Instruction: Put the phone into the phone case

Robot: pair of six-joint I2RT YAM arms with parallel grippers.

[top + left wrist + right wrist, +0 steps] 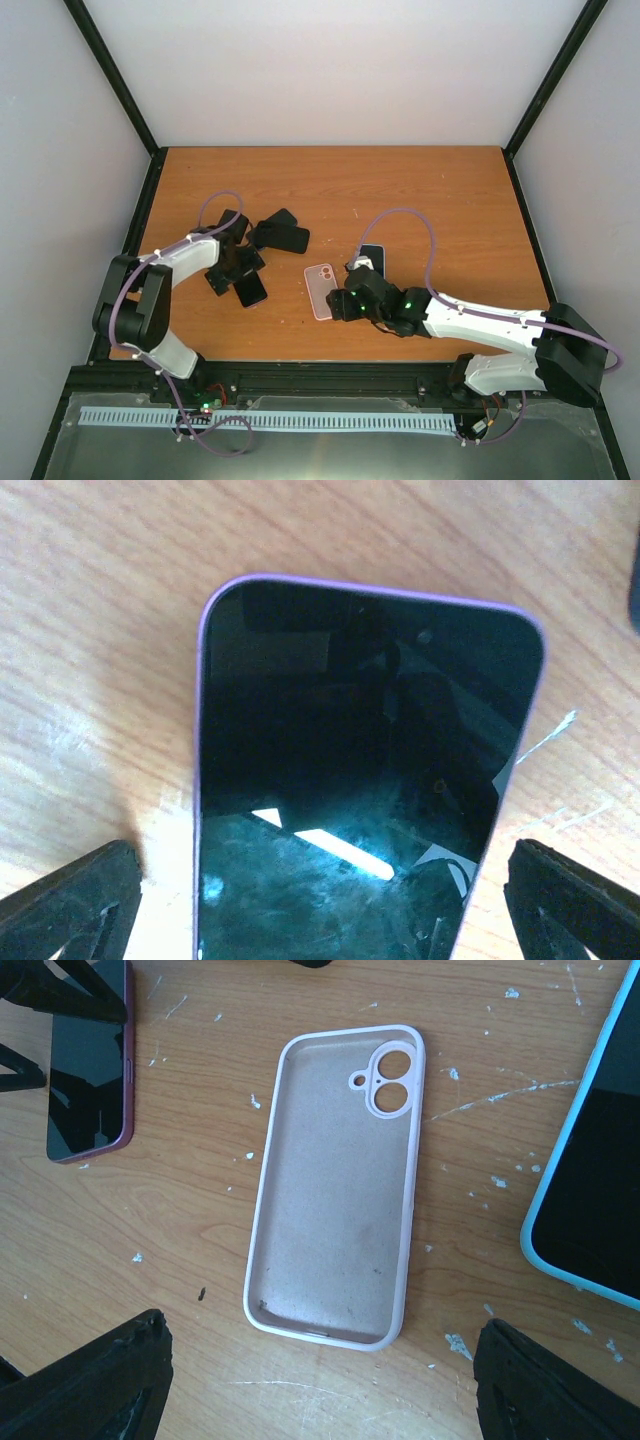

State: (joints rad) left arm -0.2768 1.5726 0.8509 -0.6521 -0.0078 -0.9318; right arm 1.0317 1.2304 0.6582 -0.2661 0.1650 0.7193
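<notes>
Looking across the wooden counter (420, 190), you are seeing both arms reaching toward its middle, nearer the front edge than the back. Your left gripper (322, 880) is hanging spread wide over the purple-edged phone (365, 770), with one finger along each long side and neither seeming to touch it, likely so it can close across the width. That phone is lying screen up, left of centre. Your right gripper (322, 1360) is spread too, holding nothing, and is hovering just short of the pink case (335, 1185), probably to steady it. The case is lying open side up at the counter's middle and is sitting empty, showing only its bare lining and camera holes (390, 1080). A blue-edged phone (590, 1190) is lying just beside it, toward the right edge.
</notes>
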